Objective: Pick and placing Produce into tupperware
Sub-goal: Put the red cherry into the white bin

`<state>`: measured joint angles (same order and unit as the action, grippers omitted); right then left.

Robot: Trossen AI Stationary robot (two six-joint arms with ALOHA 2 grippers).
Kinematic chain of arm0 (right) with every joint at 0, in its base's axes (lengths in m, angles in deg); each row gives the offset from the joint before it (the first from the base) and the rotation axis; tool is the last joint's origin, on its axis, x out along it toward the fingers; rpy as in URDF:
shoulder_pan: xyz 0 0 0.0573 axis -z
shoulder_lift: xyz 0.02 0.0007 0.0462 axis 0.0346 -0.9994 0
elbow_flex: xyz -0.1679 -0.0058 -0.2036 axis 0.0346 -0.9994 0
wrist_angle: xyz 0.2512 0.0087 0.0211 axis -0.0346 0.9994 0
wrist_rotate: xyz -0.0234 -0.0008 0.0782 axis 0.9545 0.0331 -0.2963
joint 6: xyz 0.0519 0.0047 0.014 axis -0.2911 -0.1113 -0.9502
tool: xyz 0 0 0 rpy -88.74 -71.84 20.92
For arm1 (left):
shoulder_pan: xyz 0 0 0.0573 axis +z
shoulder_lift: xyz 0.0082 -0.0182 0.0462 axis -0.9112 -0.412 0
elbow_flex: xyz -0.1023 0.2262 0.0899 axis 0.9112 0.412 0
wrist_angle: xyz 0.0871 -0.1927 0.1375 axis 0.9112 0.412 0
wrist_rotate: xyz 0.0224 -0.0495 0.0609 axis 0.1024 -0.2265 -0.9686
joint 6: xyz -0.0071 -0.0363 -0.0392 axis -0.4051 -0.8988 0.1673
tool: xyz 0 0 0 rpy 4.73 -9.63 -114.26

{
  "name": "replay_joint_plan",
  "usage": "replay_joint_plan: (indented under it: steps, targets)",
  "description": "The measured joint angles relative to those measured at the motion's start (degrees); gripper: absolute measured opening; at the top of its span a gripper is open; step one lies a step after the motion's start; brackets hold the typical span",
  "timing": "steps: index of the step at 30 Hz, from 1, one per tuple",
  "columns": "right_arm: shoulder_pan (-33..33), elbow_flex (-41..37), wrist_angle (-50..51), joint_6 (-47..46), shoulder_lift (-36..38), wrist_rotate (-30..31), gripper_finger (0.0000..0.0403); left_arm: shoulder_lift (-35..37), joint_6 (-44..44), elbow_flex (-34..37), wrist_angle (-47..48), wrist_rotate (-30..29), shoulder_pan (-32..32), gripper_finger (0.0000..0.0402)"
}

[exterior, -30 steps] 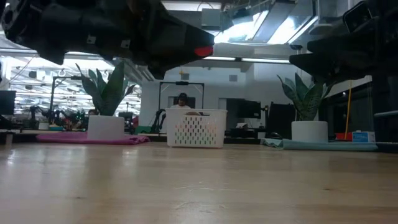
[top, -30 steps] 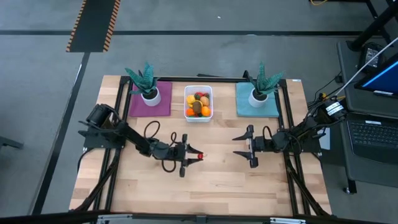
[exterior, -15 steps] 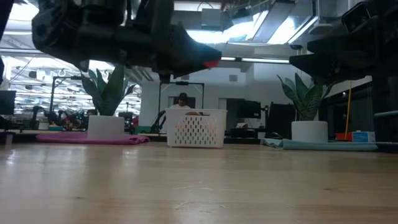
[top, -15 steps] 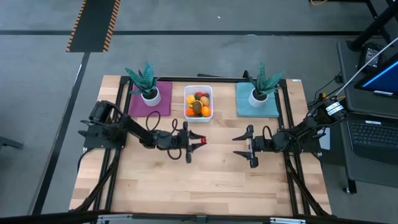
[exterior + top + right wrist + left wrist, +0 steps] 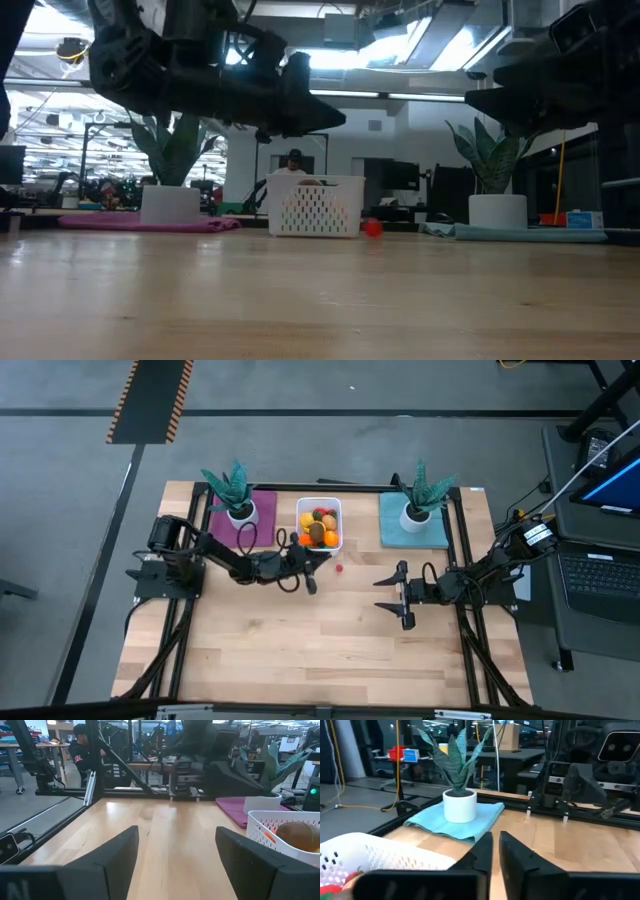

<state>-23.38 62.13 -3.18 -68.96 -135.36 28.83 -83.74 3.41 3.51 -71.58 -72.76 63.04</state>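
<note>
The white tupperware [image 5: 300, 526] sits at the far middle of the table and holds several toy fruits, orange, yellow, red and a brown kiwi [image 5: 299, 835]. One small red piece of produce [image 5: 339, 569] lies on the bare table just right of the tub's near corner, also seen in the low view as the red piece [image 5: 372, 228]. My left gripper [image 5: 312, 567] hovers at that corner, above the table. Its fingers [image 5: 512, 851] stand with only a narrow slit between them and nothing in it. My right gripper [image 5: 394, 595] waits open over the table's right half.
Two teal spiky plants in white pots stand on either side of the tub: one [image 5: 235, 500] on a purple mat [image 5: 255, 530], the other [image 5: 418, 500] on a teal mat [image 5: 430, 530]. Bare wood [image 5: 330, 650] fills the near half. A black frame rail [image 5: 463, 560] runs along the right side.
My left gripper has swung from mid-table toward the far edge, up to the tub's near right corner, carrying the red piece between its fingertips. The red piece has left the fingers and fallen onto the table beside the tub. The right arm has kept still.
</note>
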Motion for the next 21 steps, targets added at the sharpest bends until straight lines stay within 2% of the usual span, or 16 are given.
replay_joint_plan:
  steps: [3, 5, 12, 21]
  targets:
    - [0.00, 0.00, 0.68, 0.01, 0.00, -0.02, 0.0265, 0.00, 0.16, 0.00, 0.04, 2.79, 0.32, 0.0005]
    - [0.01, 0.00, 1.23, 0.04, -0.01, -0.02, 0.0265, 0.00, 0.23, 0.00, 0.11, 3.96, -0.12, 0.0004]
    - [0.02, 0.00, 1.39, -1.59, -0.02, -0.13, 0.0265, 0.00, 0.34, -0.02, 0.20, 4.00, -2.58, 0.0037]
    - [1.53, 0.08, 9.70, -12.54, -0.02, -0.12, 0.0265, 0.00, 3.17, 1.26, 0.19, 4.04, -8.72, 0.0064]
